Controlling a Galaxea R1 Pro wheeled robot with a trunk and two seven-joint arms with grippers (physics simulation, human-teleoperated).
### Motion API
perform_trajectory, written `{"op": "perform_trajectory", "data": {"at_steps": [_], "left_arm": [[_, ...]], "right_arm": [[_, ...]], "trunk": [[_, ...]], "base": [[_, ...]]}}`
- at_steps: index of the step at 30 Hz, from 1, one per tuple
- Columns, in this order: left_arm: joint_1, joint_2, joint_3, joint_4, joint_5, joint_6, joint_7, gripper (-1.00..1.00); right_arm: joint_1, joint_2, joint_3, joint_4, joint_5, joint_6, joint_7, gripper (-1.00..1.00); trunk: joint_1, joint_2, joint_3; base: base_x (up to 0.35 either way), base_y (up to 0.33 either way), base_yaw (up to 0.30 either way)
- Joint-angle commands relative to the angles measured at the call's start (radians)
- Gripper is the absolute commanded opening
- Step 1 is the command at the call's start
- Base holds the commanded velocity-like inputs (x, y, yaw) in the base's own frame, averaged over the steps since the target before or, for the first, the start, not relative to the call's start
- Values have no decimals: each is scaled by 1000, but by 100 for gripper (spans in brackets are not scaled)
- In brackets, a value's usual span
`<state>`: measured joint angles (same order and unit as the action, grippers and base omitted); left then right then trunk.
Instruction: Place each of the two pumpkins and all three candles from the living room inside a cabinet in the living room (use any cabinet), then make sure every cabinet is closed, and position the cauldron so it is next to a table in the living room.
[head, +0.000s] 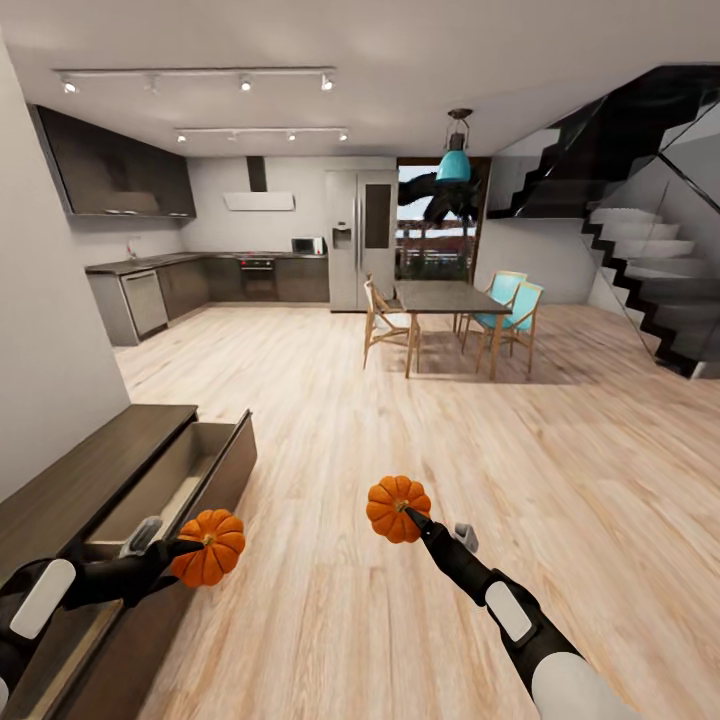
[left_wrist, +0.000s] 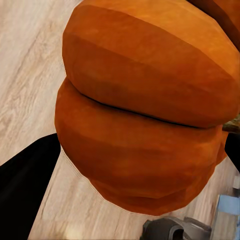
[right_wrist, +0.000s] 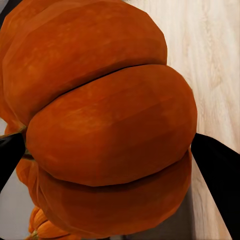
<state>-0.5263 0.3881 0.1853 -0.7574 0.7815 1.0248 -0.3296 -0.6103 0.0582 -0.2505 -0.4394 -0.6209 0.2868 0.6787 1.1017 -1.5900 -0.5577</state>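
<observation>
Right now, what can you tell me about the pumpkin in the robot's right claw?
The right pumpkin is small, bright orange and deeply ribbed, with a smooth matte skin and a short stem facing the right gripper. The gripper's dark fingers are shut on it, holding it in the air above the pale wood floor, apart from the other pumpkin and the open drawer.
</observation>
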Motion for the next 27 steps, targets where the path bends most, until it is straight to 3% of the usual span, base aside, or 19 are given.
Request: {"op": "perform_trajectory", "data": {"at_steps": [1, 27], "left_arm": [[0, 0, 0, -1, 13, 1, 1, -100], [0, 0, 0, -1, 13, 1, 3, -100]], "right_arm": [[0, 0, -1, -1, -5, 2, 1, -100], [0, 0, -1, -1, -4, 2, 0, -100]], "trunk": [[0, 0, 0], [0, 0, 0]], "base": [[323, -80, 0], [317, -125, 22]]}}
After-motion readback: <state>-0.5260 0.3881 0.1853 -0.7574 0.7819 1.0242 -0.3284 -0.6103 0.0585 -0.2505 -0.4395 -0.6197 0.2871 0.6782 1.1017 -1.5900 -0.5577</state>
